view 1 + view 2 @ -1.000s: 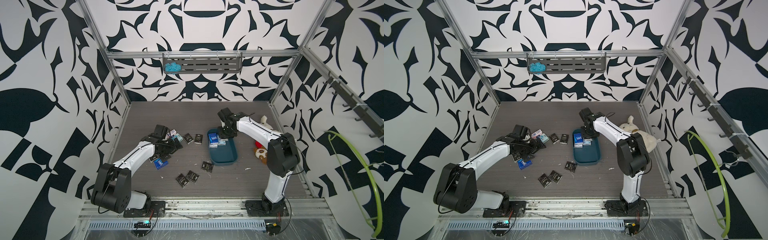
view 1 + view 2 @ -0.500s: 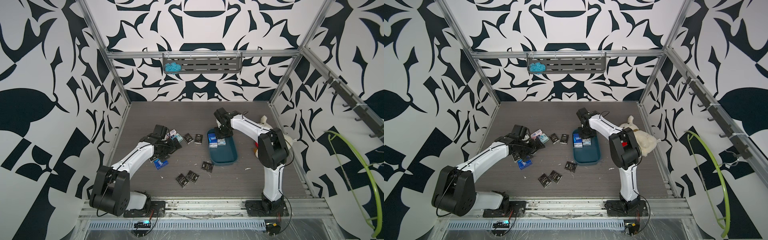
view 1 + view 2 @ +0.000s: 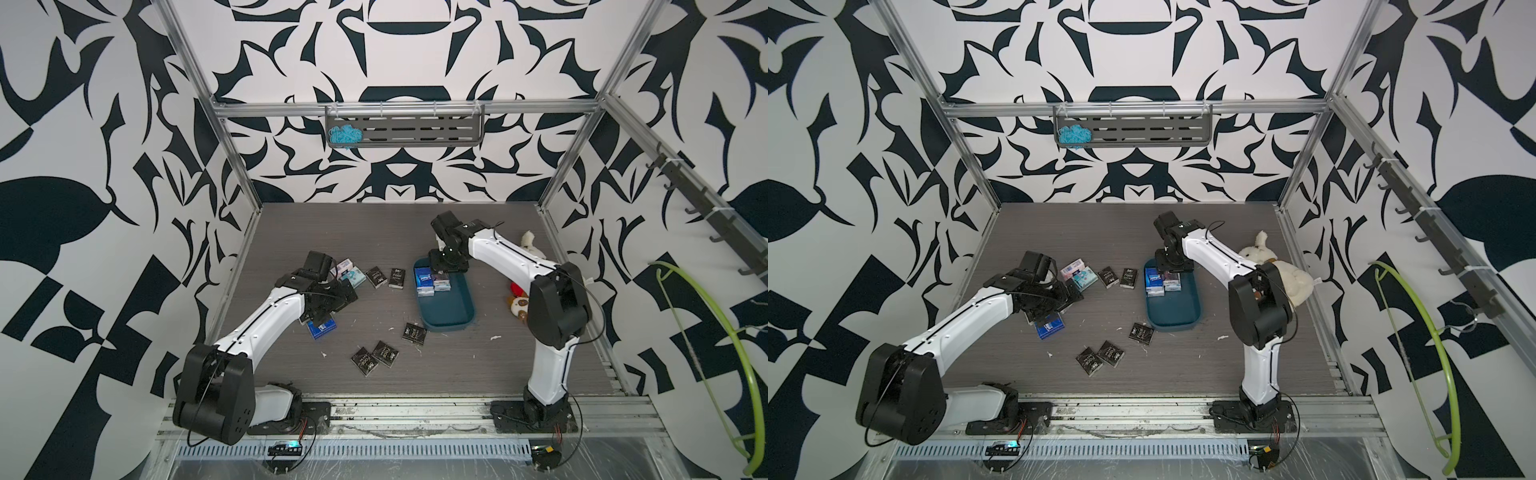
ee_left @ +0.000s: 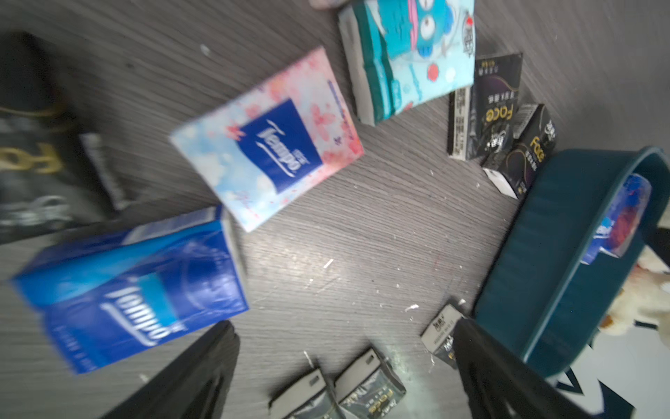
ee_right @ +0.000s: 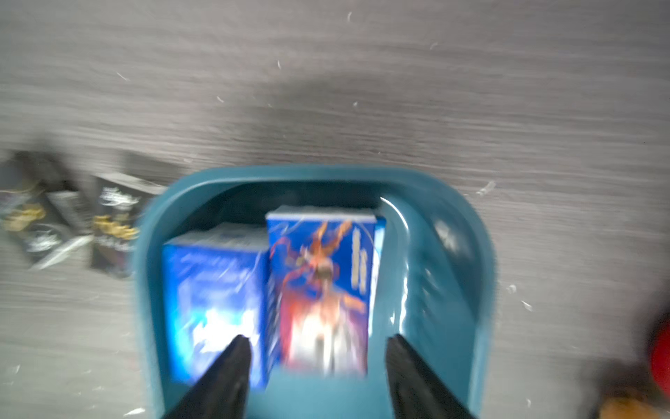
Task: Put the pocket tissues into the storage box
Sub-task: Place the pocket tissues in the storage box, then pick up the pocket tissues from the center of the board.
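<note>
- The right gripper hung over the far end of the box. Its jaws were parted wider than the red-and-blue packet lying between them, and it gripped nothing.
- That packet lay flat in the box, touching a blue packet beside it.
- The left gripper stood wide open and empty above the table.
- Near it, outside the box, lay a Tempo packet, a pink packet and a teal packet.
- Two black packets lay side by side between the teal packet and the box.
- Nearer the front, a lone black packet lay just beside the box's near corner, and a black pair touched each other.
- A plush toy lay right of the box, behind the right arm.
</note>
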`<state>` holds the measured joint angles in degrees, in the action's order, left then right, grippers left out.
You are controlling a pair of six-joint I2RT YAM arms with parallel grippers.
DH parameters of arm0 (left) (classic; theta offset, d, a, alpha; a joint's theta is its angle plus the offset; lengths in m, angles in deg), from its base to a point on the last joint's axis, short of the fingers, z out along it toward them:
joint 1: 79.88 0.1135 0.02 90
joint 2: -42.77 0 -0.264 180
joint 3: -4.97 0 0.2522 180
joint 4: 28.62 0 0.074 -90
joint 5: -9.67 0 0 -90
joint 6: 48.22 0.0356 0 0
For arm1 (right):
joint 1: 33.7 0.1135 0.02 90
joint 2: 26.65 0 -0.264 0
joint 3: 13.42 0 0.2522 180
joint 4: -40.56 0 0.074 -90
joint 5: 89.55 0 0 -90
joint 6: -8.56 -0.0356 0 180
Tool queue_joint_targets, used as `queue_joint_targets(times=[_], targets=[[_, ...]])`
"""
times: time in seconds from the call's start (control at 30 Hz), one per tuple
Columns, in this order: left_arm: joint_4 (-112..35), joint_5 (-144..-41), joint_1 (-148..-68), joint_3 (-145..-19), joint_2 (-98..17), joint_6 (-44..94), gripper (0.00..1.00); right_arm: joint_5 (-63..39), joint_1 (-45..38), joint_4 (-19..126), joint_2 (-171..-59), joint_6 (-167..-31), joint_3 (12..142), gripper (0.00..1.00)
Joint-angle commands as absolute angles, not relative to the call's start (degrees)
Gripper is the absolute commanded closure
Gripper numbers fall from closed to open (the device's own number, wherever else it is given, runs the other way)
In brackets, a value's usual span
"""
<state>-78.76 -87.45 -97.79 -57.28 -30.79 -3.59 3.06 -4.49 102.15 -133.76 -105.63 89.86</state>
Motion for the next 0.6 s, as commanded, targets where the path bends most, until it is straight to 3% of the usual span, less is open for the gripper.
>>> queue_joint_targets(times=[0.0,0.03,0.07,0.17,0.33,0.57], targets=[[-81.8,-80.6,-97.8,-56.4,-26.2,-2.5,0.01,7.7,-0.1,102.0,-126.4,-110.2,86.5,0.23],[-82.0,-79.1,-97.8,-56.0,-25.0,-2.3,0.01,9.2,1.4,100.9,-124.4,-111.2,84.7,0.07],[-81.9,-77.9,-97.6,-55.6,-24.1,-2.1,0.01,10.2,2.6,99.5,-122.5,-112.4,82.7,0.00],[-81.1,-75.2,-96.4,-53.8,-21.4,-1.4,0.01,13.2,4.8,92.1,-115.2,-119.5,73.5,0.00],[-76.9,-79.0,-90.4,-50.7,-22.0,0.4,0.01,9.3,4.8,74.7,-101.0,-128.0,57.7,0.00],[-69.9,-82.3,-87.6,-49.7,-28.1,-0.1,0.01,12.5,4.8,79.3,-93.6,-127.2,55.8,0.00]])
